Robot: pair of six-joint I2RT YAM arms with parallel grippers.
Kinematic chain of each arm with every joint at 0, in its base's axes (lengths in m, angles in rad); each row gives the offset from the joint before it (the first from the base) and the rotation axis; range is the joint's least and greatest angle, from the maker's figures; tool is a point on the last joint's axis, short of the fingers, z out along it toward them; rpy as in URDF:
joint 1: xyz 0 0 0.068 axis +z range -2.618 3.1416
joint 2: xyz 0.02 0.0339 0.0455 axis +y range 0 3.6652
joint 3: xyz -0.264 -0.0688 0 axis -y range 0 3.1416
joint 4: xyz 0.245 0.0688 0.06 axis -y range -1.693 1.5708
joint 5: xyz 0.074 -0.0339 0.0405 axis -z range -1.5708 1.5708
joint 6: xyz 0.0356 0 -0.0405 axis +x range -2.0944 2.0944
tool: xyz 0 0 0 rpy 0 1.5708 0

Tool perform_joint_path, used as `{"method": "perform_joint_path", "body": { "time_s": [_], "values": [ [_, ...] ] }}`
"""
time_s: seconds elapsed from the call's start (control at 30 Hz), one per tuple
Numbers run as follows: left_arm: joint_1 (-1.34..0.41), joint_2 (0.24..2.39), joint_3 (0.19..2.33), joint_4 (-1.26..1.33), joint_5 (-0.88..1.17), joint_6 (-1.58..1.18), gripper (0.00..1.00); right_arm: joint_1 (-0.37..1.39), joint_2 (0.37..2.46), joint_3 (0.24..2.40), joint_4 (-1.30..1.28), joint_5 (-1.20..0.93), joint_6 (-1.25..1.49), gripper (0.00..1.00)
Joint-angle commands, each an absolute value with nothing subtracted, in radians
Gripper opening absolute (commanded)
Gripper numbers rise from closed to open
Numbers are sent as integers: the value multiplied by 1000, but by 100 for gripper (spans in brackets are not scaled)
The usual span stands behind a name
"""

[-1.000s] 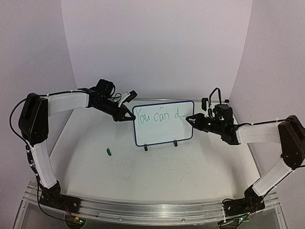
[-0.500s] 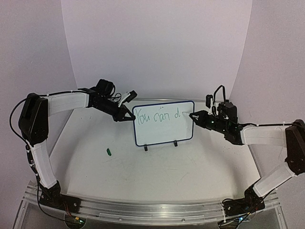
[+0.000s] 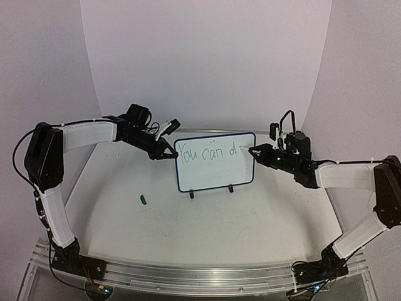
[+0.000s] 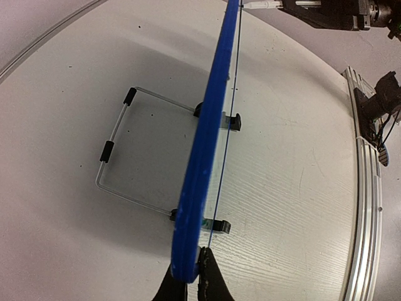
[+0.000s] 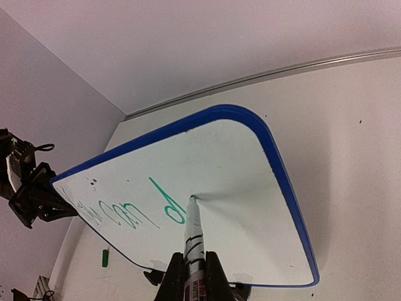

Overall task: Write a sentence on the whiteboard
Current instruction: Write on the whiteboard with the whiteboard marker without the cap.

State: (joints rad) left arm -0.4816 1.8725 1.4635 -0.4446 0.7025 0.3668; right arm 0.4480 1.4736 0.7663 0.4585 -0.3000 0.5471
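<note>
The whiteboard (image 3: 216,169) stands upright on two black clip feet at mid table, blue-framed. Green writing (image 3: 207,153) on its top line reads "You can d". My left gripper (image 3: 164,152) is shut on the board's left edge; in the left wrist view the blue frame (image 4: 203,150) runs edge-on up from the gripper (image 4: 191,279). My right gripper (image 3: 255,153) is shut on a white marker (image 5: 193,235). The marker tip touches the board (image 5: 238,188) just right of the green "d" (image 5: 164,202).
A green marker cap (image 3: 143,200) lies on the table left of the board, also in the right wrist view (image 5: 104,258). A wire stand (image 4: 119,157) braces the board from behind. An aluminium rail (image 3: 200,276) runs along the near edge.
My right gripper has moved up and slightly right with the marker, away from the "d", and the tip now rests just right of it. The left arm has not moved.
</note>
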Motion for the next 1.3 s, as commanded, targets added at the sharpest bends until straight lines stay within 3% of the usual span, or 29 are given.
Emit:
{"method": "perform_joint_path", "body": {
  "time_s": [0.0, 0.6, 1.27],
  "values": [
    [-471, 1861, 1453, -453, 569, 421, 0, 444, 1498, 822, 477, -303, 526, 0],
    [-471, 1864, 1454, -453, 570, 421, 0, 444, 1494, 748, 463, -286, 542, 0],
    [-471, 1860, 1454, -454, 569, 421, 0, 444, 1474, 835, 436, -274, 510, 0]
  ]
}}
